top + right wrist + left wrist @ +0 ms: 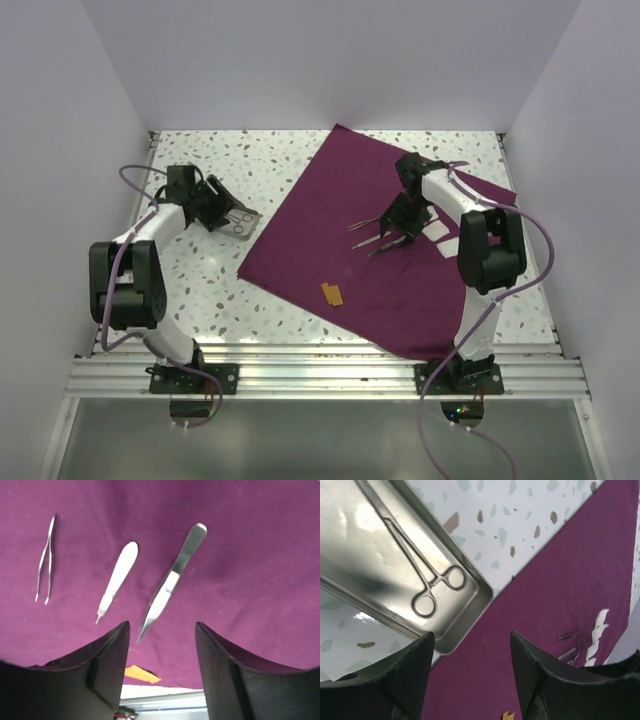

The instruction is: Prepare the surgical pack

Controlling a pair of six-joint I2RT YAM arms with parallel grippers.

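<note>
The plum-purple cloth [400, 270] lies spread flat as a large diamond on the speckled table. Three metal instruments [370, 235] lie on it; the right wrist view shows thin tweezers [45, 560], a flat handle [117, 580] and serrated forceps [172, 580]. White gauze [440, 235] lies on the cloth to their right. My right gripper [162, 630] is open and empty just above the instruments. The shiny metal tray [370, 540] sits off the cloth's left edge and holds ring-handled forceps [420, 575]. My left gripper [472, 645] is open and empty beside the tray's corner.
A small orange tag [332, 293] lies on the cloth near its front edge; it also shows in the right wrist view [140, 674]. White walls enclose the table on three sides. A metal rail [320, 375] runs along the near edge.
</note>
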